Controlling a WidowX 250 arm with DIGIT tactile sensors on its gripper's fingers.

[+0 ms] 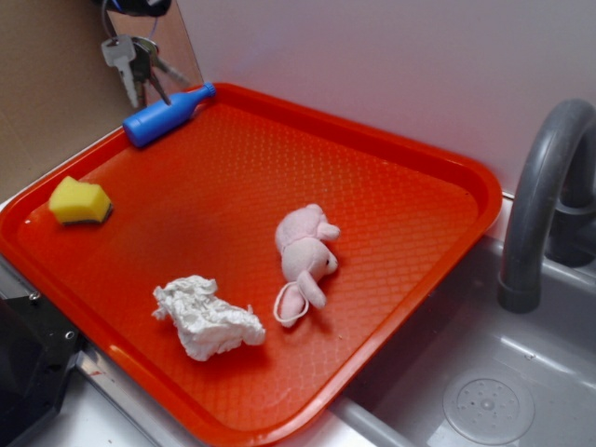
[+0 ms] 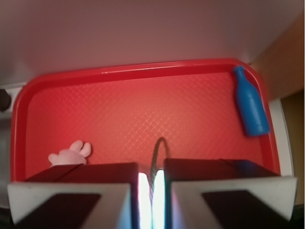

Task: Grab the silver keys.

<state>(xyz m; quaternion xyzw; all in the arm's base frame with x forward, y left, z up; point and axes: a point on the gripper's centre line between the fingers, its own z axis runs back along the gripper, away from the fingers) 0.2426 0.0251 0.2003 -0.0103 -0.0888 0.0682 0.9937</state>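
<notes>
Exterior view: the silver keys [image 1: 133, 63] hang in the air at about eleven o'clock of the frame, above the far left corner of the red tray [image 1: 391, 158], dangling on their ring from the gripper [image 1: 138, 7], of which only the dark lower tip shows at the top edge. Just below the keys, a blue bottle [image 1: 166, 115] lies on its side against the tray's rim. A yellow sponge [image 1: 79, 200] sits at nine o'clock on the tray, a crumpled white cloth [image 1: 207, 318] at six o'clock, and a pink plush toy [image 1: 304, 261] lies near the centre, just beside the cloth but apart from it. A grey faucet [image 1: 540, 205] rises over a grey sink [image 1: 484, 391] at three to five o'clock.

Wrist view: the gripper's two fingers [image 2: 105, 188] stand nearly together, a thin metal ring [image 2: 159, 155] pinched in the narrow slit between them and arching up over the tray. The blue bottle lies at two o'clock, the plush toy peeks out at eight o'clock. The keys' blades themselves are hidden from this camera.
</notes>
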